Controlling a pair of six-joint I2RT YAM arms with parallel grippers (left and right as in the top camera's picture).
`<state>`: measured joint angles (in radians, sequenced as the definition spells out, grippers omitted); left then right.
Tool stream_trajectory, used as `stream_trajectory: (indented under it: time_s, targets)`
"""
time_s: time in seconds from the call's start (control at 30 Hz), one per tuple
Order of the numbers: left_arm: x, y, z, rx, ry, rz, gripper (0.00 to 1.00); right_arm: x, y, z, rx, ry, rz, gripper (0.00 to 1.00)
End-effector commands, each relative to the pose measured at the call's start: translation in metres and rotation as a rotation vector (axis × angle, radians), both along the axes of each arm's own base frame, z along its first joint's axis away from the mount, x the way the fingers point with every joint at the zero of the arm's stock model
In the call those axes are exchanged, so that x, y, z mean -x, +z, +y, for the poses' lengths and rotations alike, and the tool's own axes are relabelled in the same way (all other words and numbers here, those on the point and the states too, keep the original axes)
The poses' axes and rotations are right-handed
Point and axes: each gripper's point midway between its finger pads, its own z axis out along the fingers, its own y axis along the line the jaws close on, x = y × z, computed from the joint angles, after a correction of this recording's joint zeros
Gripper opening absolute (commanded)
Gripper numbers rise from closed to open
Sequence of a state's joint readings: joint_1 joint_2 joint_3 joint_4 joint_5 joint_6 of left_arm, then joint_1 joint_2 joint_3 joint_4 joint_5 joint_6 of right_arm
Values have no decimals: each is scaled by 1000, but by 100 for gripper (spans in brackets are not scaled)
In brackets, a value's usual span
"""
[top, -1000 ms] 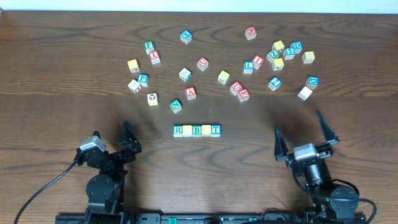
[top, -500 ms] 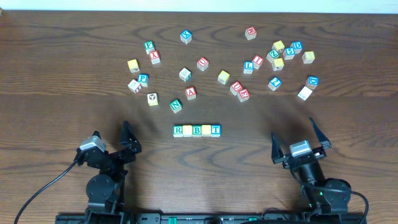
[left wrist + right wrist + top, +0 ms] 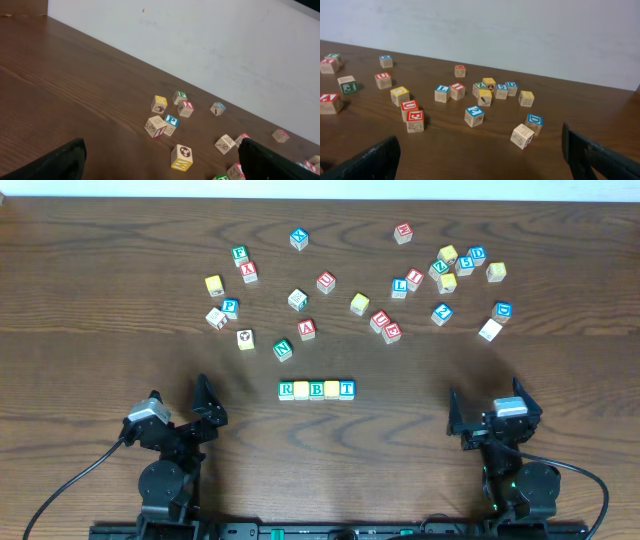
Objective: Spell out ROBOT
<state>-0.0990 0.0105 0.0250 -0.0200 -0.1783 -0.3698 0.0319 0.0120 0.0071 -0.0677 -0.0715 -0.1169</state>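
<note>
A row of five blocks [image 3: 316,390] lies at the table's front middle in the overhead view, with R, B and T readable and two yellow-topped blocks between them. Many loose letter blocks [image 3: 360,303] lie scattered across the far half. My left gripper [image 3: 203,402] is open and empty at the front left. My right gripper [image 3: 490,412] is open and empty at the front right. The left wrist view shows a yellow soccer-ball block [image 3: 181,157] between the fingers' line, well ahead. The right wrist view shows a plain block [image 3: 522,136] and a blue D block [image 3: 534,123] ahead.
A white wall [image 3: 520,35] runs along the table's far edge. A cluster of blocks [image 3: 455,265] sits at the far right, another group [image 3: 228,290] at the far left. The arm bases and a cable [image 3: 70,480] sit at the front edge.
My right arm has pulled back toward the front edge and its gripper has turned. The left arm and the blocks have not moved.
</note>
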Motion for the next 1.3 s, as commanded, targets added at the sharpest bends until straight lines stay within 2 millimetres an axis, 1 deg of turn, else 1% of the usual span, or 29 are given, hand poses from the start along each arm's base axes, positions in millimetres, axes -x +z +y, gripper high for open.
stream_trajectory:
  time_s: [0.0,0.17,1.27]
  targets:
    - [1,-17,2,-7,9,49,95,0,-1,-5,-36,-29,6,99]
    - [1,-17,2,-7,9,50,96,0,-2,-9,-95,-58,13,99]
    - [1,-17,2,-7,9,50,96,0,-1,-9,-109,-57,11,99]
